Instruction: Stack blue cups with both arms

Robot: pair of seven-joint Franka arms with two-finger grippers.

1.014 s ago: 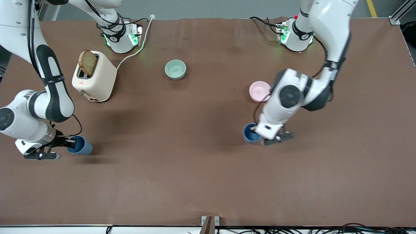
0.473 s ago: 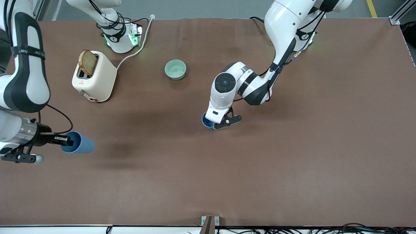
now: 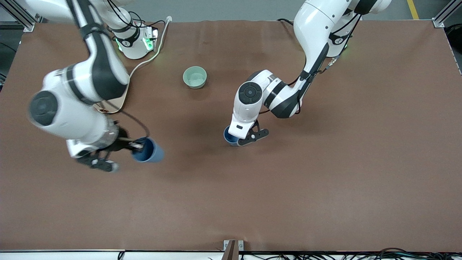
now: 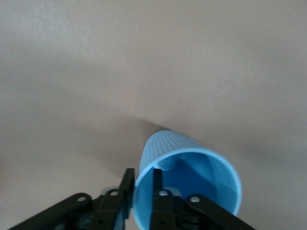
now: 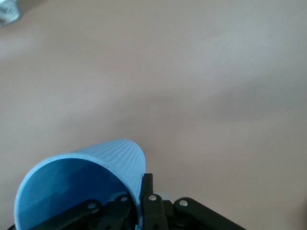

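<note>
Brown matting covers the whole table (image 3: 325,187), the field on which we read everything else. Two white arms enter from the upper edge of the frame: the right arm (image 3: 77,90) sweeps down the upper left, the left arm (image 3: 306,39) bends from upper right toward centre. Partly hidden under the right arm at upper left we see a cream toaster (image 3: 121,99); a pale green bowl (image 3: 195,77) sits at upper centre.

The right gripper (image 3: 135,146), left of centre, pinches the wall of one blue cup (image 3: 148,151), one finger inside the rim and one outside; we judge this cup raised and tilted over the mat. The left gripper (image 3: 236,139), at centre, is letting go of the second blue cup (image 3: 229,136), one finger inside the rim and one outside; the left wrist view shows its ribbed wall (image 4: 160,148) loose between the parted fingers. Whether this second cup rests on the mat we cannot tell.

We judge the cups light, thin, stiff plastic: ribbing aids grip, yet a rim pinch lets them swing, so nesting needs both axes aligned.
</note>
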